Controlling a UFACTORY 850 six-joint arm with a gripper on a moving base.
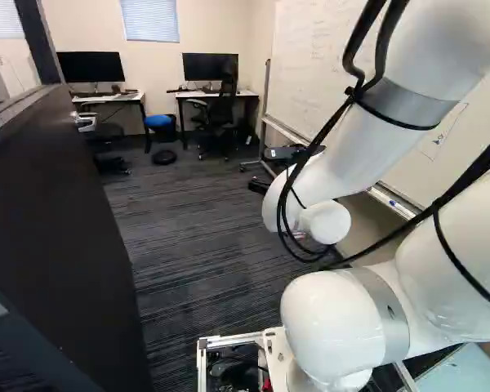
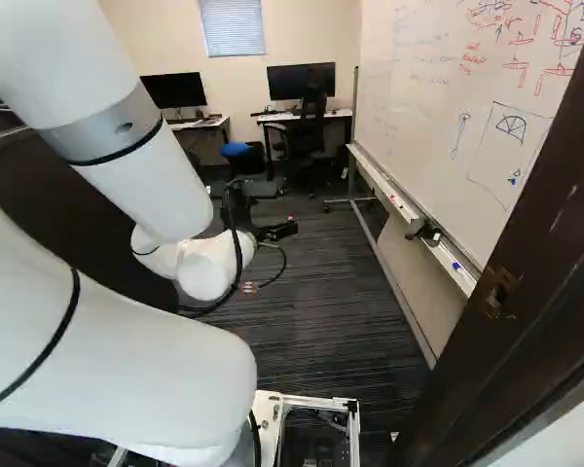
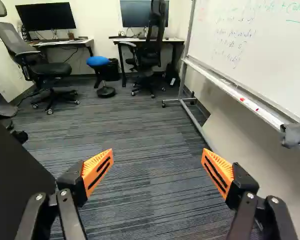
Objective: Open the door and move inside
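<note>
Left base view: door (image 1: pixel 57 220), dark, at L, swung open; silver handle (image 1: pixel 85 122) nr its far edge.
Doorway: clear view thru to carpet (image 1: pixel 188 237); dark door frame (image 2: pixel 530 282) at R of right base view, w/ metal plate (image 2: pixel 499 290) set in it.
Arm: white (image 1: pixel 351 155), R of middle in left base view, bent, reaching fwd past the door edge; black cables (image 1: pixel 343 106) strapped along it.
Tool: black, out ahead over carpet (image 2: pixel 277 231), open; in wrist view fingers stand wide apart, orange pads (image 3: pixel 97 170) touching nothing, only carpet seen btwn.
Door vs tool: dark panel just beside one finger in wrist view; can't tell the exact gap.
Base: metal frame (image 1: pixel 220 339) at foot of left base view, R of door.
Whiteboard: on wheeled stand, opp. side from door, writing on it (image 3: pixel 250 45); grey cloth-like item (image 3: pixel 294 134) on its tray (image 3: pixel 240 95).
Far wall: two surfaces w/ a monitor each (image 3: pixel 46 16) (image 3: pixel 140 13); blue-top stool (image 3: pixel 98 61) btwn them, office chair (image 3: pixel 50 70) at one, another (image 3: pixel 149 50) at the other.
Window: blind (image 2: pixel 232 27) above.Left base view: door (image 1: pixel 57 220) at L, dark, swung open; silver handle (image 1: pixel 85 122) nr its far edge.
Doorway: carpet (image 1: pixel 188 237) seen thru it; dark door frame (image 2: pixel 530 282) at R of right base view, w/ metal plate (image 2: pixel 499 290) set in it.
Arm: white arm (image 1: pixel 351 155) R of middle in left base view, bent, reaching fwd; black cables (image 1: pixel 343 106) strapped along it.
Tool: black tool (image 2: pixel 277 231) out ahead above carpet, open; in wrist view fingers stand wide apart, orange pads (image 3: pixel 97 170) touching nothing.
Door vs tool: dark panel just beside one finger in wrist view; can't tell exact gap.
Base: metal frame (image 1: pixel 220 339) at foot of left base view, R of door.
Whiteboard: whiteboard (image 3: pixel 250 50) on wheeled stand, opp. side from door, w/ writing; grey item (image 3: pixel 294 134) on its tray (image 3: pixel 240 95), too unclear to name.
Far wall: two surfaces, one w/ monitor (image 3: pixel 46 16), other w/ 2nd monitor (image 3: pixel 140 13); blue-top stool (image 3: pixel 98 61) btwn them; office chair (image 3: pixel 50 70) nr one, another chair (image 3: pixel 149 50) at the other.
Window: blind (image 2: pixel 232 27) on far wall, above monitors' level.
</note>
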